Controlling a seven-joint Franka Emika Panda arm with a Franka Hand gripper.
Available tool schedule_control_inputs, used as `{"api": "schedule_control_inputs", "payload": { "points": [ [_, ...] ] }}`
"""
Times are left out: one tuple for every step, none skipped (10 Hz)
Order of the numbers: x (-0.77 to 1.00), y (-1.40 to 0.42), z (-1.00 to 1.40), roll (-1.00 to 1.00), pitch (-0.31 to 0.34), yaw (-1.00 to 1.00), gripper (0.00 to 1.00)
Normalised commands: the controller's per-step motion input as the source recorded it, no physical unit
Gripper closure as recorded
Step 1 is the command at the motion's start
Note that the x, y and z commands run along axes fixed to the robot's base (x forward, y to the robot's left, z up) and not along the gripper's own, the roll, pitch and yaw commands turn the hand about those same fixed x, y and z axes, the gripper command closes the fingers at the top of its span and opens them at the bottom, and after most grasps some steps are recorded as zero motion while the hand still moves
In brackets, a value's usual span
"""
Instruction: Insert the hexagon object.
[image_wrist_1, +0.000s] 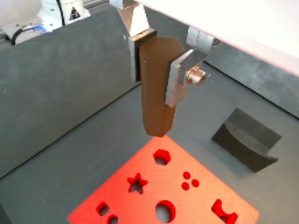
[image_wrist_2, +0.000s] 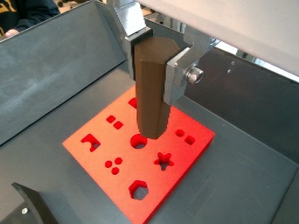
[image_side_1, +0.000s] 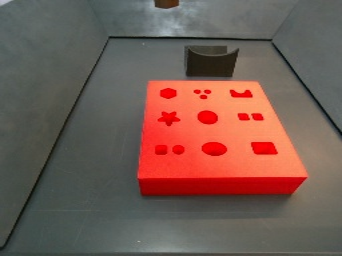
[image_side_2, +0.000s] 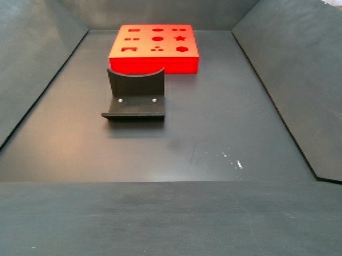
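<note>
Matt brown hexagon object, silver metal gripper, glossy red block

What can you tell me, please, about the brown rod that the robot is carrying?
The rod is a long, slim, reddish-brown peg with flat faces and a matte look. It hangs upright, clamped near its top in the hand, between the silver fingers. Its lower end is free, above the red block and touching nothing. In a side view only its tip shows at the top edge.
</note>
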Motion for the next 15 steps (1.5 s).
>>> {"api": "schedule_control_inputs", "payload": {
  "points": [
    [0.0,0.0,0.0,-0.03,0.0,0.0,1.0],
    [0.0,0.0,-0.01,-0.01,-0.019,0.0,1.0],
    [0.0,0.02,0.0,0.0,0.0,0.0,1.0],
    [0.0,0.09,-0.14,0.0,0.0,0.0,1.0],
    [0.0,0.33,-0.12,0.0,0.0,0.0,1.0],
    [0.0,0.53,-0.14,0.0,0.0,0.0,1.0],
    [0.0,0.65,-0.17,0.0,0.0,0.0,1.0],
    [0.0,0.88,-0.2,-0.03,0.0,0.0,1.0],
    [-0.13,0.93,-0.28,-0.03,-0.019,0.0,1.0],
    [-0.13,0.93,-0.26,-0.05,-0.026,0.0,1.0],
    [0.0,0.51,-0.25,0.0,0.0,0.0,1.0],
    [0.58,0.0,-0.49,0.0,0.0,0.0,1.0],
    [0.54,-0.17,-0.72,0.0,0.0,-0.09,1.0],
    [0.31,-0.14,-0.78,-0.1,0.076,-0.12,1.0],
    [0.01,0.0,-0.68,-0.2,-0.147,-0.2,1.0]
  ]
}}
